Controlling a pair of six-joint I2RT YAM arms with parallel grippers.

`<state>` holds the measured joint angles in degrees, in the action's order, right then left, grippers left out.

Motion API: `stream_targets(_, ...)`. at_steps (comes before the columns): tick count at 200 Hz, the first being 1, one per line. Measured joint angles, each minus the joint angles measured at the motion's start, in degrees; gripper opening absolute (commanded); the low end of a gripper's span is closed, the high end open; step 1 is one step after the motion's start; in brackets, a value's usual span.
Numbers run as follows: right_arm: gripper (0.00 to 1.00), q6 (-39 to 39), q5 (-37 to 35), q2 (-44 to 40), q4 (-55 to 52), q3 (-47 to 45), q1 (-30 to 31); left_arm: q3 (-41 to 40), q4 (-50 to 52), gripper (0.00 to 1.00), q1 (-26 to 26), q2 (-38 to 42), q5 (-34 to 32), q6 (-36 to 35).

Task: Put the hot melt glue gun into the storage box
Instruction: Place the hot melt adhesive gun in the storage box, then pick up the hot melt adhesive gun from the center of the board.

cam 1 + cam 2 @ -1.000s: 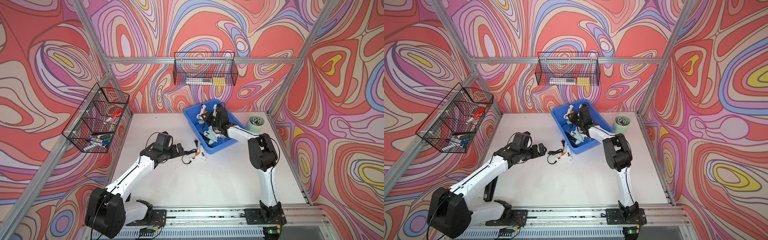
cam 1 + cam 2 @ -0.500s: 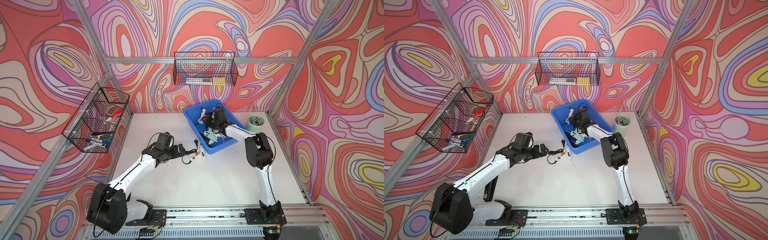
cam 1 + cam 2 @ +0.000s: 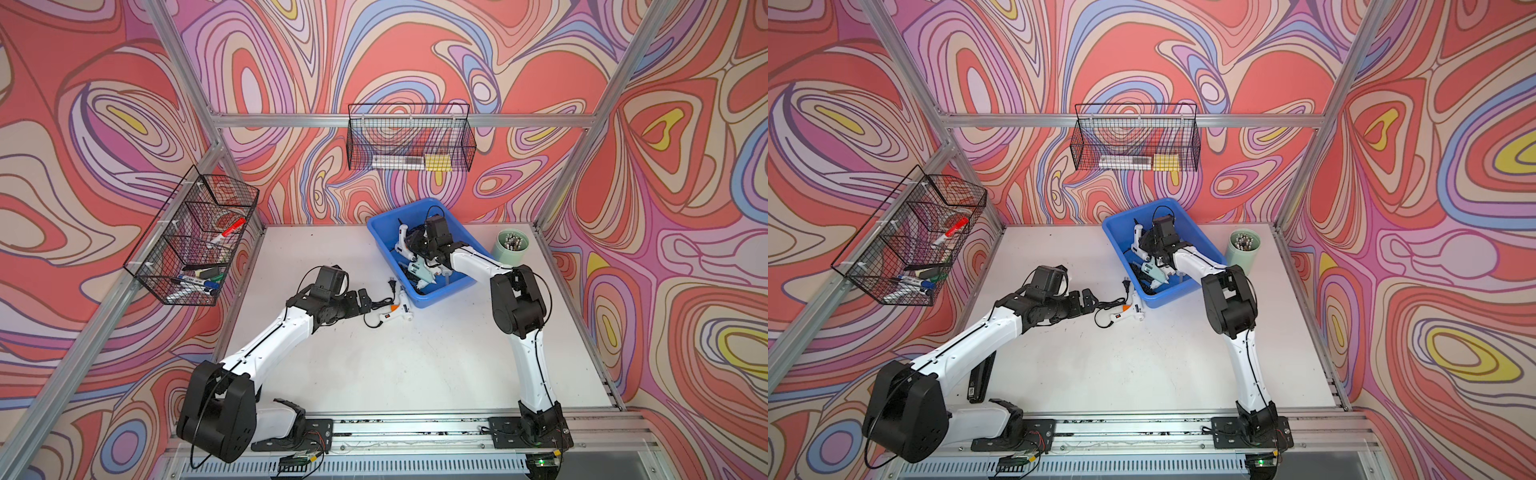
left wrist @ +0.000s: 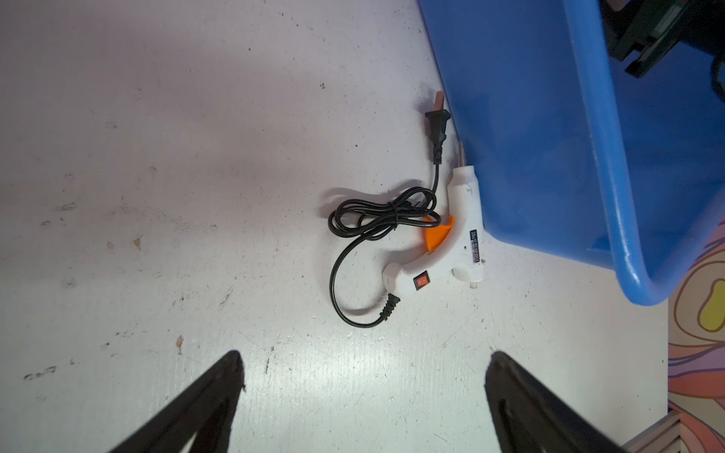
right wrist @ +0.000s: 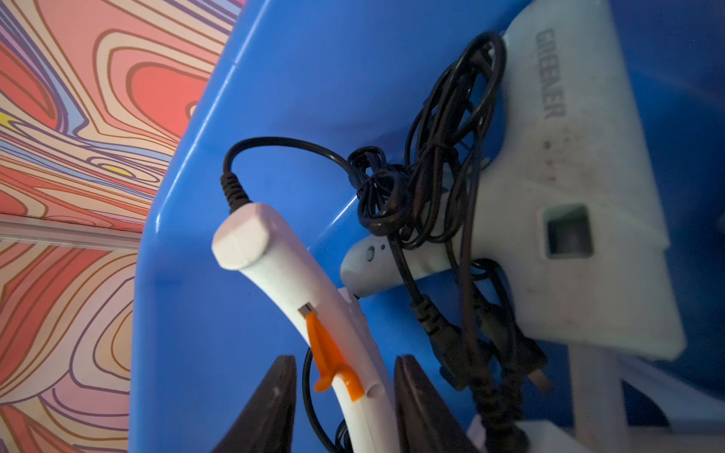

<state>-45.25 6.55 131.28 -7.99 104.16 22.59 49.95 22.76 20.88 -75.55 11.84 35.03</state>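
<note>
Two white, orange-triggered hot melt glue guns are showing: one glue gun [image 4: 439, 251] is lying on the white table [image 4: 157, 196] just beside the bright blue plastic storage box [image 4: 529, 137], facing the left gripper's [image 4: 363, 355] wide-apart fingers. The other glue gun [image 5: 274, 259] is leaning inside, straddled by the right gripper's [image 5: 345, 359] slightly parted fingers.

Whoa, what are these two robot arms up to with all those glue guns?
They are tidying glue guns into the blue storage box. The right gripper is down inside the box, its jaws slightly apart on either side of a glue gun with an orange trigger. The left gripper hovers wide open over the table, facing a second glue gun that lies outside, right beside the box.
</note>
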Motion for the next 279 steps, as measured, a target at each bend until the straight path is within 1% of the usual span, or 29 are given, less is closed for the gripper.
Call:
stream_targets(16, 0.52, 1.44, -0.76, -0.83, -1.49, 0.11, 0.13, 0.02, 0.02, 0.99, 0.81, -0.31, 0.04, -1.25)
stream_targets(34, 0.56, 3.74, -2.08, -3.19, -3.85, 0.07, 0.39, 0.28, 0.42, 0.94, 2.01, -1.57, 0.09, -3.15)
stream_targets(55, 0.6, 6.54, -3.93, -8.44, -5.79, -0.87, 0.72, 0.87, 0.68, 0.86, 3.52, -3.89, 0.46, -5.55)
stream_targets(71, 0.65, 8.33, -5.38, -14.12, -6.25, -3.1, 0.98, 1.2, 0.68, 0.79, 4.92, -5.7, 0.72, -7.85)
stream_targets(96, 0.73, 10.47, -7.28, -23.3, -5.68, -9.2, 1.16, 1.97, 0.37, 0.7, 7.43, -8.44, 0.92, -12.11)
stream_targets(133, 0.81, 11.69, -9.42, -33.14, -4.96, -20.96, 1.22, 6.71, 0.33, 0.68, 11.08, -14.84, -0.7, -19.78)
stream_targets(145, 0.83, 11.76, -9.79, -35.76, -5.01, -24.9, 1.22, 8.63, 0.17, 0.66, 11.61, -16.96, -1.11, -21.75)
stream_targets(173, 0.86, 11.78, -10.21, -41.09, -5.05, -31.82, 1.27, 12.92, 0.28, 0.56, 11.72, -21.16, -2.49, -25.2)
stream_targets(186, 0.88, 11.76, -10.58, -43.5, -5.27, -33.9, 1.38, 14.58, 0.44, 0.54, 11.72, -22.86, -3.26, -26.49)
stream_targets(188, 0.9, 11.8, -10.6, -43.78, -5.29, -34.12, 1.4, 14.75, 0.44, 0.54, 11.72, -23.02, -3.39, -26.6)
stream_targets(191, 0.97, 11.8, -10.78, -44.39, -5.33, -34.58, 1.4, 15.08, 0.44, 0.54, 11.72, -23.47, -3.48, -26.91)
stream_targets(193, 0.98, 11.76, -10.86, -44.83, -5.33, -34.91, 1.42, 15.3, 0.46, 0.53, 11.72, -23.74, -3.61, -27.15)
stream_targets(213, 0.98, 12.02, -11.85, -48.48, -5.33, -37.27, 1.51, 16.52, 0.83, 0.5, 11.8, -25.73, -4.44, -28.76)
stream_targets(239, 0.98, 12.2, -13.35, -52.39, -5.4, -39.52, 1.51, 17.86, 1.75, 0.5, 12.74, -28.37, -5.66, -31.12)
stream_targets(279, 0.98, 12.22, -14.86, -54.29, -5.57, -40.26, 1.51, 19.54, 3.5, 0.49, 14.27, -31.56, -7.56, -33.44)
